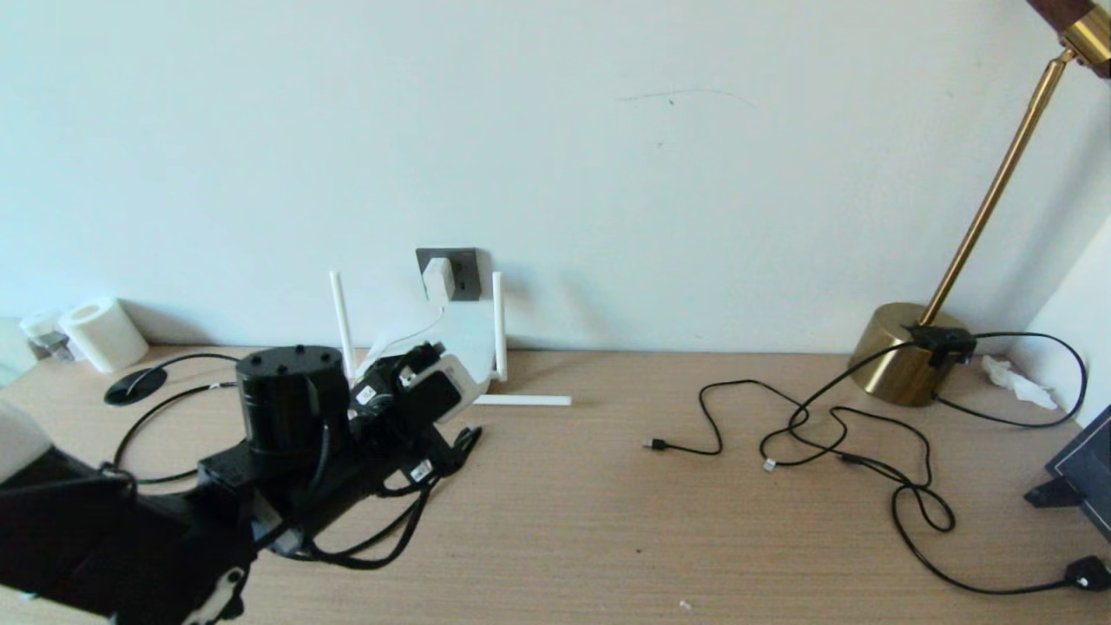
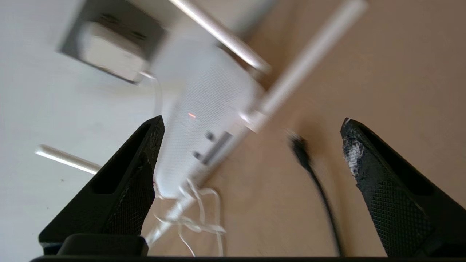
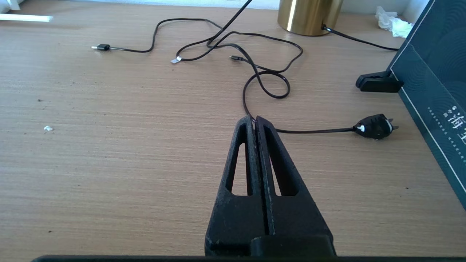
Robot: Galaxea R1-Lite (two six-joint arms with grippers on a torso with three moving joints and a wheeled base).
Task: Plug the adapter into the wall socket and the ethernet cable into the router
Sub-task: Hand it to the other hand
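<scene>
The white adapter [image 1: 438, 278] sits plugged into the dark grey wall socket [image 1: 464, 271], and its thin white cord runs down to the router [image 1: 464, 347]. In the left wrist view the adapter [image 2: 109, 54], socket [image 2: 149, 32] and router [image 2: 211, 109] lie ahead. My left gripper [image 1: 421, 391] [image 2: 252, 120] hovers open just in front of the router's port edge, holding nothing. The black ethernet cable [image 2: 309, 163] lies on the desk between the fingers, its connector short of the router and apart from it; in the head view its end [image 1: 470, 434] is beside the gripper. My right gripper [image 3: 255, 118] is shut and empty over the desk.
Two router antennas lie flat on the desk. A white roll [image 1: 102, 334] stands at the back left. To the right are a brass lamp base [image 1: 907, 351], tangled thin black cords [image 1: 833, 425], a black plug [image 3: 375, 126] and a dark box [image 3: 433, 83].
</scene>
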